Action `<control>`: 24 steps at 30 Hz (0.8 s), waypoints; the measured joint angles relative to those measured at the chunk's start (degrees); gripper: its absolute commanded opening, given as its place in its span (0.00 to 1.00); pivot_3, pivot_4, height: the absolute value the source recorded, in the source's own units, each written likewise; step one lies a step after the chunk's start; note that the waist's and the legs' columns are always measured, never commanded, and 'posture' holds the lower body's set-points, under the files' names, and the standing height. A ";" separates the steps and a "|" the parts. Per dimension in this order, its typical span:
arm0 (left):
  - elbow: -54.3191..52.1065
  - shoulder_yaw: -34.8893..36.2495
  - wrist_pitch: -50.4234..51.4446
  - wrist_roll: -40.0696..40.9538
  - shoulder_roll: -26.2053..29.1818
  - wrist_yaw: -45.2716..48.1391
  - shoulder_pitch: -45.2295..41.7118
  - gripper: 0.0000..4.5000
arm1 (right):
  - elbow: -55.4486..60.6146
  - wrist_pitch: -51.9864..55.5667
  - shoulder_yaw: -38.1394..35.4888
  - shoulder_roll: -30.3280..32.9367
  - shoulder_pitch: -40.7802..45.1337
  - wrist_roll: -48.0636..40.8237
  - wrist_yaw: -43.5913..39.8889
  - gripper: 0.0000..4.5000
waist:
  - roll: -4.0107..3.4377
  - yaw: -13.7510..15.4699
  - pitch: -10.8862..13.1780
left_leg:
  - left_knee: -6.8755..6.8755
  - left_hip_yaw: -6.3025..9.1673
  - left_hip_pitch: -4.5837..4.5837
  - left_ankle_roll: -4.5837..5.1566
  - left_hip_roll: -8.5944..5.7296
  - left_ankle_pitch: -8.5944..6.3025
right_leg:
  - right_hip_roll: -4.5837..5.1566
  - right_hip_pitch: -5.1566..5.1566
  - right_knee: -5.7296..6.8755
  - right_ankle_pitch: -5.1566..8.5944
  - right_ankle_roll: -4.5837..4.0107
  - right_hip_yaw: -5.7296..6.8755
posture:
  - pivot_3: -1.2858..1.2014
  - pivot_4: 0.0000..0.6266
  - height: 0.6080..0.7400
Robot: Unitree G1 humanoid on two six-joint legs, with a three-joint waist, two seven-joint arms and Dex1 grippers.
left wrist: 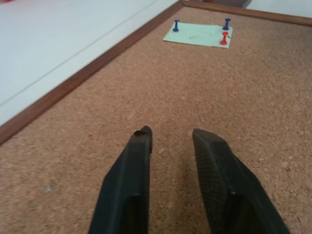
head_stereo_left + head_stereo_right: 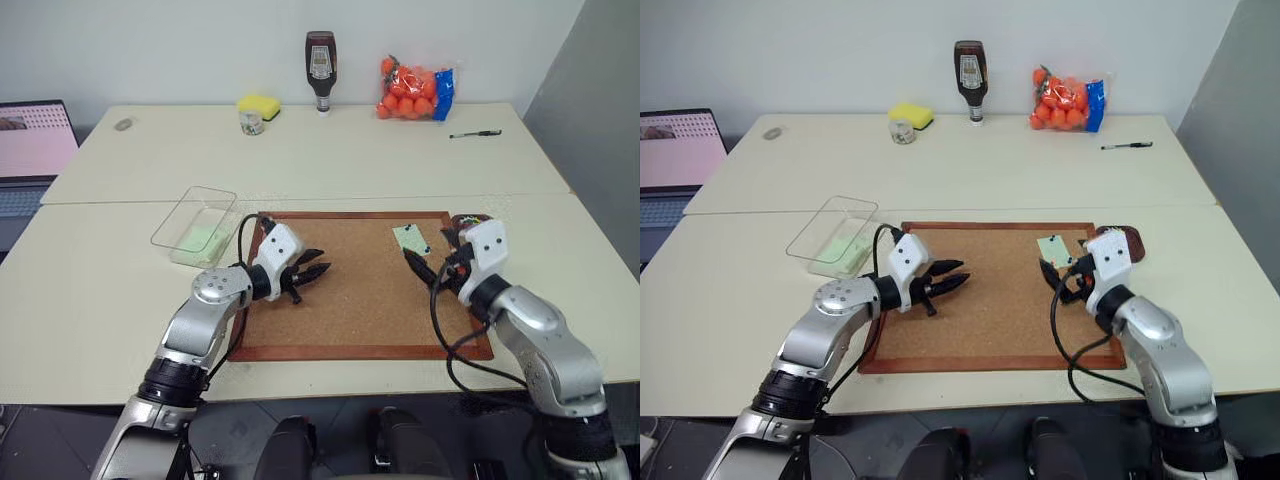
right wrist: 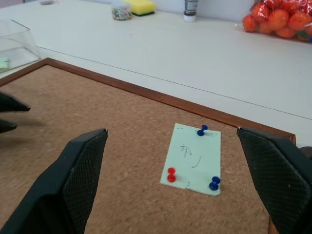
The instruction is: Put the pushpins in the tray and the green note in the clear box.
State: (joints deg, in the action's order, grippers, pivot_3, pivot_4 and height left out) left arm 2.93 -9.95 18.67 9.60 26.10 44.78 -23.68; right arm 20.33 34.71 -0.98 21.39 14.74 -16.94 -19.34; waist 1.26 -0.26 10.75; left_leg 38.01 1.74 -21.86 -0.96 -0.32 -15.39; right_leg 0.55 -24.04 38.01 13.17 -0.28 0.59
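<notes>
Head views: a wood-framed corkboard (image 2: 365,285) lies at lower centre on the pale desk (image 2: 90,300). The clear box (image 2: 195,225) sits just off the board's upper left corner, with a pale green slip (image 2: 205,240) inside it. The green note (image 2: 411,238) is pinned near the board's upper right corner. The brown tray (image 2: 1135,241) shows only as a sliver at the board's right edge, behind the right wrist. The left gripper (image 2: 312,272) hangs over the board's left half, jaws narrowly parted and empty. The right gripper (image 2: 425,270) sits just below the note. Bare cork lies between the two grippers. At the frame's top stand a sponge (image 2: 259,105), a bottle (image 2: 321,72), a bag of oranges (image 2: 415,90) and a pen (image 2: 475,133).

Left wrist view: two black fingers (image 1: 129,180) with a small gap, nothing between them, over bare cork.

Right wrist view: the pushpins (image 3: 171,174), one red and two blue, hold the note flat; the jaws stand wide apart and empty, flanking it.
</notes>
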 measured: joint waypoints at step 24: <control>-0.02 -0.97 2.60 -2.46 -0.46 -0.71 0.62 0.01 | -36.02 -5.58 2.31 -5.23 19.91 6.37 -0.15 1.00 | -0.01 -0.23 0.00 | 0.00 -0.09 -0.01 0.01 0.02 0.01 | 0.00 -0.03 0.02 -0.05 -0.05 -0.10 | 0.52 0.24 1.00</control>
State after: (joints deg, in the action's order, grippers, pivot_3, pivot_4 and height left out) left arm 2.91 -10.92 21.27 7.14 25.64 44.08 -23.06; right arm -15.69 29.13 1.33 16.16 34.65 -10.57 -19.49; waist 1.25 -0.49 10.74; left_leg 38.00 1.65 -21.87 -0.94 -0.30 -15.38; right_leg 0.55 -24.06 38.03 13.12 -0.33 0.49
